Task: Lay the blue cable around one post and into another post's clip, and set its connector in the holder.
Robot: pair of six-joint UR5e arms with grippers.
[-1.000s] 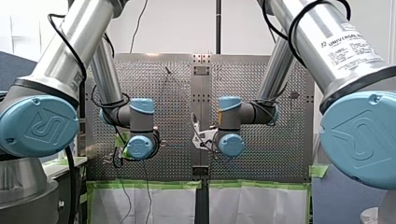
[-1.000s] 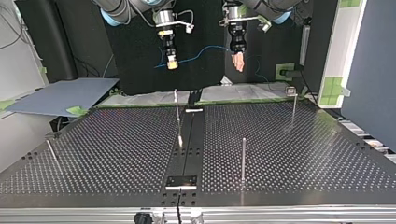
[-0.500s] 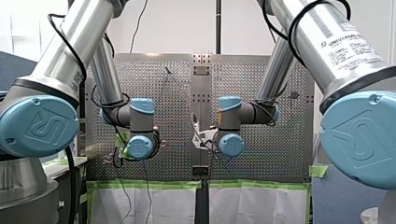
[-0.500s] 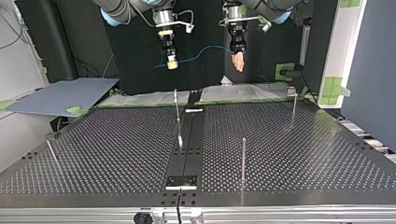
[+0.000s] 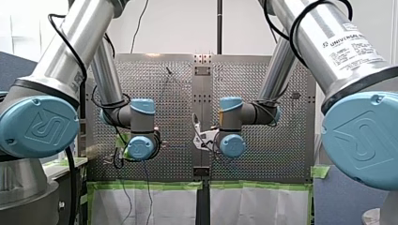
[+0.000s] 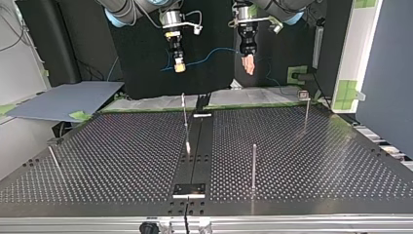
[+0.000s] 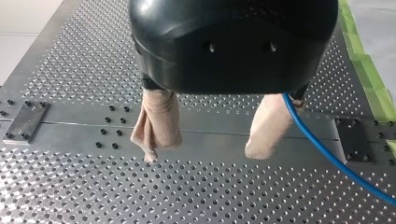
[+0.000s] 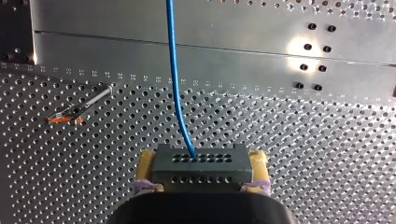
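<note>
While right pincer clamps connector, left pincer gapes.

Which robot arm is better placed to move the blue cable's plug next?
Right. My right gripper, with yellow pads, is shut on the dark grey block-shaped connector, and the thin blue cable leaves it. My left gripper is open; the cable only passes beside one beige pad.

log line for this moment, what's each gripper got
right gripper: shut on connector | left gripper: open, blue cable passing beside it | cable not yet round any post
</note>
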